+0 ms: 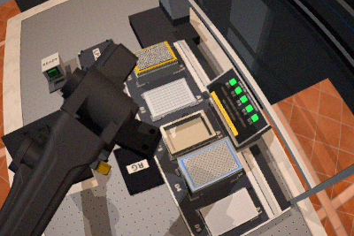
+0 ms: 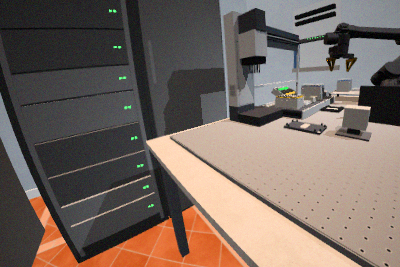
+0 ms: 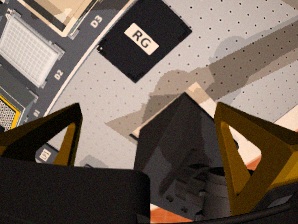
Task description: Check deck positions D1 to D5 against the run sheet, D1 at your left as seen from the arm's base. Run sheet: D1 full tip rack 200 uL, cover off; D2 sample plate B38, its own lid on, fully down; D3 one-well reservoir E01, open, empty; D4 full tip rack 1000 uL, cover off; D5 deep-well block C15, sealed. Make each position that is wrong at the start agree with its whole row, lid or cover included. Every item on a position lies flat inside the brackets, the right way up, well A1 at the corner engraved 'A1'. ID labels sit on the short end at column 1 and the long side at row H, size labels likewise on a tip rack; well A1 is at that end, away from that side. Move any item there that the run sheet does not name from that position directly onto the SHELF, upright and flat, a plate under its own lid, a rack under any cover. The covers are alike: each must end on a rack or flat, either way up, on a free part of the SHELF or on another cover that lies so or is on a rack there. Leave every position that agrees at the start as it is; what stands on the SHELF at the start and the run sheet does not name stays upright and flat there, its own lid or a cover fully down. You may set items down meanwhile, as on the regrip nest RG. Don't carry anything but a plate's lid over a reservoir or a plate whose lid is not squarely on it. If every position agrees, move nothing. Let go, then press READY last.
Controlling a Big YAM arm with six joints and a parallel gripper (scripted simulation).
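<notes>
The deck holds five items in a row. A yellow-rimmed tip rack (image 1: 153,56), uncovered, is at D1. A lidded white plate (image 1: 169,97) (image 3: 24,46) is at D2. An open, empty beige reservoir (image 1: 189,132) is at D3. A blue-rimmed tip rack (image 1: 211,163), uncovered, is at D4. A flat-topped sealed block (image 1: 228,211) is at D5. My gripper (image 2: 341,63) (image 3: 148,109) is open and empty. It hangs high over the table beside the black RG nest (image 1: 137,168) (image 3: 143,38), clear of the deck. One yellow finger (image 1: 103,167) shows under the arm.
The READY box (image 1: 53,72) (image 2: 356,119) stands at the table's left, with a dark flat piece (image 1: 95,52) (image 2: 305,129) near it. A status panel (image 1: 239,109) with green lights lies behind the deck. A liquid-handler tower (image 2: 247,62) stands at the deck's end. My arm hides the lower left.
</notes>
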